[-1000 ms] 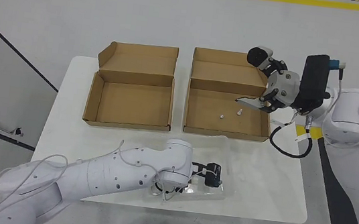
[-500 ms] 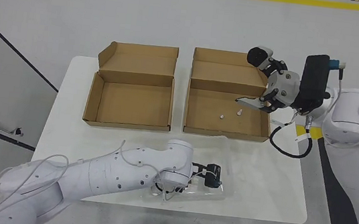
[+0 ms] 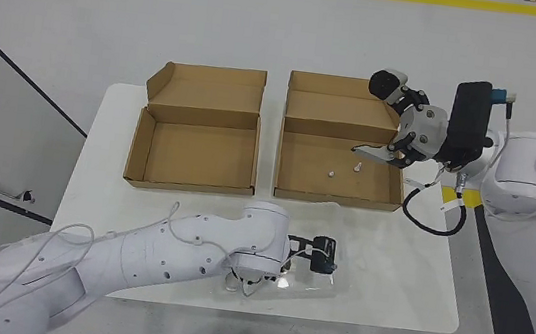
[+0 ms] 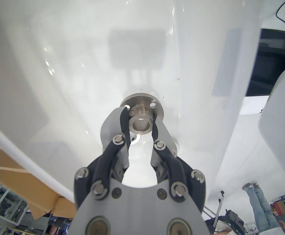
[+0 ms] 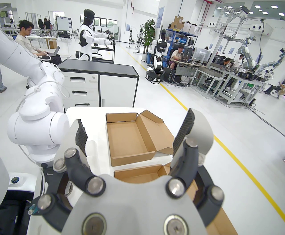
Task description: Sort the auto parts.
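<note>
My left gripper (image 4: pixel 139 115) is shut on a metal flanged bushing (image 4: pixel 140 125), its pads on either side of the neck just behind the flange. In the top view this gripper (image 3: pixel 323 252) is near the table's front edge, over a clear plastic sheet (image 3: pixel 306 283). My right gripper (image 3: pixel 383 116) hangs open and empty above the far right corner of the right cardboard box (image 3: pixel 300 171). Two small pale parts (image 3: pixel 357 163) lie on that box's floor. The left cardboard box (image 3: pixel 194 153) has nothing in it. The right wrist view has the open fingers (image 5: pixel 189 124) over both boxes.
The white table (image 3: pixel 406 275) has free room to the right of the plastic sheet and along its left side. Both boxes stand side by side at the back with their lids folded open away from me. A white cabinet with a dark top (image 5: pixel 98 69) stands beyond the table.
My left gripper has shifted slightly right and toward the boxes with the bushing in it. The right arm has not moved.
</note>
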Available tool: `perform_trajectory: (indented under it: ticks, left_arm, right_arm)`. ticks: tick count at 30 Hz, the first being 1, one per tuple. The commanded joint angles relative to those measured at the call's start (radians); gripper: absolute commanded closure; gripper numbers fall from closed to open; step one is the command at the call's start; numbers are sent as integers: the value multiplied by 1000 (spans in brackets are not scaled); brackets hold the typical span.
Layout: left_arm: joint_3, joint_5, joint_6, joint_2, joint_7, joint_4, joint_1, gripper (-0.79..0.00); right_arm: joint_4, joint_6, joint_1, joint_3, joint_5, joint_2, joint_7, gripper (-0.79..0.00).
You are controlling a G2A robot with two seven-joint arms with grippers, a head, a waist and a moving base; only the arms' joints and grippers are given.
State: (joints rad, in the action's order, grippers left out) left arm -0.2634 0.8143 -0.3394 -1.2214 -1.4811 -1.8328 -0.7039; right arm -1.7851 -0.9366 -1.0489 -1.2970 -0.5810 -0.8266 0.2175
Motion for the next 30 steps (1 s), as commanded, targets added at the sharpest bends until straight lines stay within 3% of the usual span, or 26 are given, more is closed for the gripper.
perform_trajectory:
  ticks: [1, 11, 18, 23, 30]
  left_arm:
    - [-14, -19, 18, 12, -18, -40, 20, 0]
    - [-95, -134, 55, 83, -55, -211, 154, 0]
    - [-181, -246, 55, 141, -55, -285, 189, 0]
    - [-278, -283, 36, 193, -35, -294, 142, 0]
    - [-510, -335, -75, 280, 101, -313, -49, 0]
  right_arm:
    - [0, 0, 0, 0, 0, 0, 0, -785]
    - [0, 0, 0, 0, 0, 0, 0, -785]
    - [0, 0, 0, 0, 0, 0, 0, -785]
    - [0, 0, 0, 0, 0, 0, 0, -785]
    - [0, 0, 0, 0, 0, 0, 0, -785]
